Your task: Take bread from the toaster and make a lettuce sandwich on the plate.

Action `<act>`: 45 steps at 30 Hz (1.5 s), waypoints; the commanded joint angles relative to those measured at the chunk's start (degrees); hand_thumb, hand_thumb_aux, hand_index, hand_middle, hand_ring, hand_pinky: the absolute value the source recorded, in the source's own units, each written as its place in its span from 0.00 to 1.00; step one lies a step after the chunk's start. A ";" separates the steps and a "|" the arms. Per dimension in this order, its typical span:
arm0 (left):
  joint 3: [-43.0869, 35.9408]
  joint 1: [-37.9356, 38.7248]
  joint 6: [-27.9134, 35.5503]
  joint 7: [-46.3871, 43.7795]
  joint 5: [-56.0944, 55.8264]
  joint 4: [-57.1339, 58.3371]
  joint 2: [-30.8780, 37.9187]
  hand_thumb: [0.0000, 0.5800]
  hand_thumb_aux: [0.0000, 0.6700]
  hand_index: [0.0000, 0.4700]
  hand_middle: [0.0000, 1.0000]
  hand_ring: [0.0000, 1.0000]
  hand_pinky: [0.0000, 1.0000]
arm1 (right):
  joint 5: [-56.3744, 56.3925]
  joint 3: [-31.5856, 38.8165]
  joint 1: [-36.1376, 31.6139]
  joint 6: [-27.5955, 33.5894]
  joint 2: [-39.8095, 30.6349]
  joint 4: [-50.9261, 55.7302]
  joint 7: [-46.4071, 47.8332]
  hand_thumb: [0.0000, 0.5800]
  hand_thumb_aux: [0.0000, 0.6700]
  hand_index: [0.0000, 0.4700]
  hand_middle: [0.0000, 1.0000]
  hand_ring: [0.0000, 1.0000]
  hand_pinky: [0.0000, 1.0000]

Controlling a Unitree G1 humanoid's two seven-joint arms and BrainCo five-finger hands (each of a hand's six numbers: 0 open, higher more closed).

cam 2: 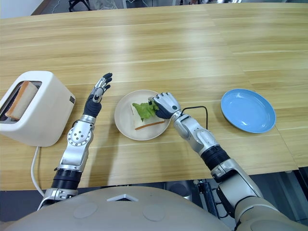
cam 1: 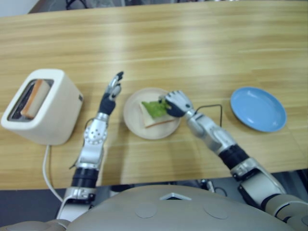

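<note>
L eye view: white toaster (cam 1: pixel 48 108) at far L of wooden table (cam 1: pixel 192 48), bread slice (cam 1: pixel 36 98) upright in a slot, brown crust poking out of the top. Cream plate (cam 1: pixel 131 120) near table centre, to R of toaster & apart from it. On that plate: second bread slice (cam 1: pixel 159 120) lying flat, lettuce leaf (cam 1: pixel 154 108) on top of its far part. R hand (cam 1: pixel 178 103) over cream plate's R side, back of hand up, fingers (cam 1: pixel 171 107) curled in & closed on leaf's R edge; forearm slanting down-R twd table's near edge. L hand (cam 1: pixel 113 91) between toaster & cream plate, raised above tabletop, touching neither; stretched out straight & wide, holding nothing, fingertips pointing twd table's far side. Blue plate (cam 1: pixel 258 109) well off to R, apart from everything else. R eye view: same layout from a bit further R. Toaster cut by L border, slice tucked in slot, leaning along slot's length. White cord (cam 2: pixel 32 168) out of toaster's near side, curving over table's near edge. Thin black cable (cam 2: pixel 197 107) looping out from R forearm, between cream plate & blue plate. Leaf bunched vs R hand's curled fingers, contact at leaf's R edge; lifted off bread there or resting on it, can't tell. L hand again spread & bare, level w/ cream plate's far rim, forearm running back twd near edge beside toaster.
</note>
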 commanded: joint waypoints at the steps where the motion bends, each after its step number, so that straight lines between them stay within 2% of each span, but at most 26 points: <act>1: -0.50 0.10 -0.21 0.11 0.54 1.34 -0.10 0.00 0.00 0.00 0.00 0.00 0.00 | 3.13 -2.58 -0.54 1.03 0.64 -0.45 1.74 1.00 1.00 0.98 1.00 1.00 1.00; 15: -0.74 0.05 -0.89 0.35 1.34 1.90 0.20 0.00 0.00 0.00 0.00 0.00 0.00 | 4.68 0.40 0.74 1.91 5.63 12.03 5.92 1.00 1.00 0.98 1.00 1.00 1.00; 27: -0.91 0.04 -1.15 0.50 1.71 2.42 0.29 0.00 0.00 0.00 0.00 0.00 0.00 | -1.99 5.75 3.12 4.00 3.33 6.82 7.53 1.00 1.00 0.98 1.00 1.00 1.00; 28: -0.93 0.05 -1.16 0.51 1.74 2.42 0.27 0.00 0.00 0.00 0.00 0.00 0.00 | -2.93 6.21 3.33 4.40 2.96 6.06 7.51 0.89 0.67 0.65 0.70 0.70 0.70; 29: -0.96 0.06 -1.17 0.53 1.78 2.45 0.23 0.00 0.00 0.00 0.00 0.00 0.00 | -3.84 6.65 3.61 4.75 2.46 5.25 7.55 0.09 0.05 0.05 0.00 0.00 0.00; 30: -0.96 0.05 -1.20 0.53 1.81 2.50 0.21 0.00 0.00 0.00 0.00 0.00 0.00 | -4.30 6.99 3.90 4.83 1.88 4.34 7.95 0.09 0.05 0.05 0.00 0.00 0.00; 31: -0.93 0.05 -1.23 0.53 1.83 2.56 0.21 0.00 0.00 0.00 0.00 0.00 0.00 | -4.80 7.21 4.30 4.92 1.11 2.91 8.72 0.00 0.00 0.00 0.00 0.00 0.00; 36: -0.95 -0.08 -1.29 0.58 1.96 2.74 0.14 0.00 0.00 0.00 0.00 0.00 0.00 | -5.32 5.09 6.30 5.20 -3.50 -6.85 11.29 0.00 0.00 0.00 0.00 0.00 0.00; 45: -1.12 -0.36 -1.58 0.61 2.00 3.16 0.13 0.00 0.00 0.00 0.00 0.00 0.00 | -1.62 -3.13 11.28 6.47 -12.20 -25.93 21.05 0.00 0.00 0.00 0.00 0.00 0.00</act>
